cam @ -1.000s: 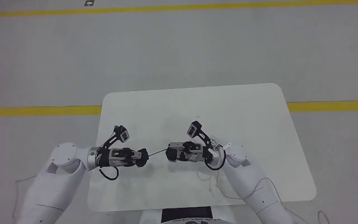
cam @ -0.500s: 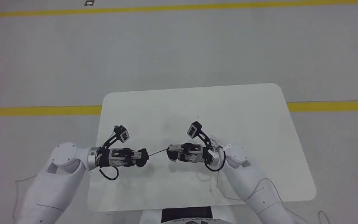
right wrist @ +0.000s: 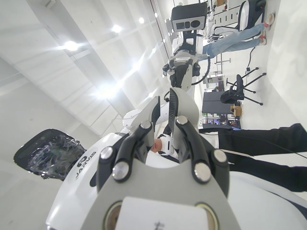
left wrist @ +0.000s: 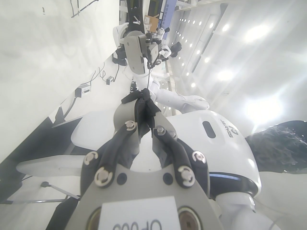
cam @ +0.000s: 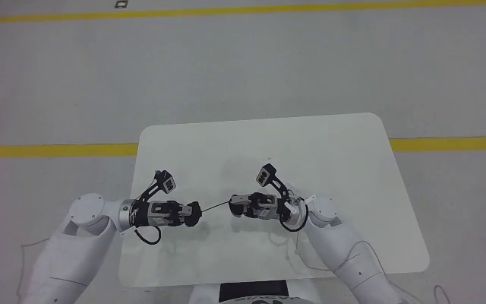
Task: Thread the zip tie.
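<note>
A thin black zip tie [cam: 214, 205] hangs in the air over the white table [cam: 342, 152], running between my two grippers. My left gripper [cam: 196, 211] is shut on one end of it. In the left wrist view the left gripper [left wrist: 144, 106] pinches the tie's thick black end [left wrist: 144, 94], and the strap runs away toward the right gripper [left wrist: 146, 57]. My right gripper [cam: 232, 205] faces the tie's free tip. In the right wrist view its fingers [right wrist: 173, 106] stand a little apart around the gripper's middle [right wrist: 164, 101], with nothing seen between them. The left gripper [right wrist: 180, 77] lies straight ahead.
Both arms hover over the near left part of the table, close to its front edge [cam: 228, 280]. Bare table surface spreads to the back and right. Yellow floor lines [cam: 68, 150] run beside the table.
The right gripper has shifted slightly to the right, away from the left gripper. The left arm and the zip tie have kept still.
</note>
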You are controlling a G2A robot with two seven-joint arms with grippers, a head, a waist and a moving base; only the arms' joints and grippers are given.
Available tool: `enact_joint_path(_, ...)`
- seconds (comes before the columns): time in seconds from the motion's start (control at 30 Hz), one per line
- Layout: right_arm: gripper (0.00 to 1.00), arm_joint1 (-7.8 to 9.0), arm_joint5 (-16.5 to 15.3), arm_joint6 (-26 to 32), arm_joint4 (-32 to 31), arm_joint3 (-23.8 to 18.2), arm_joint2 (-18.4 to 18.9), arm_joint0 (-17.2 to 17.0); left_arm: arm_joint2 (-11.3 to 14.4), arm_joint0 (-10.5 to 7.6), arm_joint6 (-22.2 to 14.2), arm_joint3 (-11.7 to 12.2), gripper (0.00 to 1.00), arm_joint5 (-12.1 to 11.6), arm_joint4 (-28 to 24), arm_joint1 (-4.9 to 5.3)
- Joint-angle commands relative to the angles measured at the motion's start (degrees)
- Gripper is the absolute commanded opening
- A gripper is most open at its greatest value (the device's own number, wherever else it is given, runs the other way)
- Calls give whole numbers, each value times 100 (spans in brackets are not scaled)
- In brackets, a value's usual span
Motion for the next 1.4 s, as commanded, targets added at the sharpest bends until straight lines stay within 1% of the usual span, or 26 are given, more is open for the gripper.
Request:
enact_joint_path(0.0, 11, 9, 2, -1, 17, 9, -10, 11, 0, 0, 0, 0, 0, 0, 0, 0)
enact_joint_path(0.13, 1, 24, -12, -5, 49, 29, -37, 32, 0, 0, 0, 0, 0, 0, 0, 0)
enact_joint_path(0.17, 0, 27, -15, -6, 55, 33, -44, 35, 0, 0, 0, 0, 0, 0, 0, 0)
enact_joint_path(0.43, 0, 63, -46, -8, 81, 46, -83, 58, 0, 0, 0, 0, 0, 0, 0, 0)
enact_joint_path(0.47, 0, 67, -56, -11, 84, 44, -85, 57, 0, 0, 0, 0, 28, 0, 0, 0)
enact_joint_path(0.5, 0, 72, -73, -18, 88, 41, -82, 55, 0, 0, 0, 0, 84, 0, 0, 0)
enact_joint_path(0.53, 0, 76, -91, -25, 98, 36, -80, 50, 0, 0, 0, 0, 100, 0, 0, 0)
enact_joint_path(0.87, 0, 119, -363, -233, 255, -24, 7, -17, 0, 0, 0, 0, 100, 0, 0, 0)
enact_joint_path(1.1, 0, 119, -363, -233, 255, -24, 7, -17, 0, 0, 0, 0, 100, 0, 0, 0)
enact_joint_path(1.17, 0, 118, -439, -364, 200, -139, -16, -51, 0, 0, 0, 0, 100, 0, 0, 0)
enact_joint_path(1.2, 0, 115, -498, -382, 214, -214, -43, -90, 40, 2, 95, -21, 100, -20, -46, -10)
enact_joint_path(1.23, 0, 114, -578, -407, 194, -275, -72, -120, 109, 23, 128, -8, 100, -37, -245, -28)
enact_joint_path(1.27, 0, 113, -629, -438, 168, -300, -96, -137, 145, 23, 121, 18, 100, -45, -389, -38)
enact_joint_path(1.37, 0, 93, -794, -537, 162, -319, -212, -164, 272, -21, 70, 100, 100, -178, -757, -71)
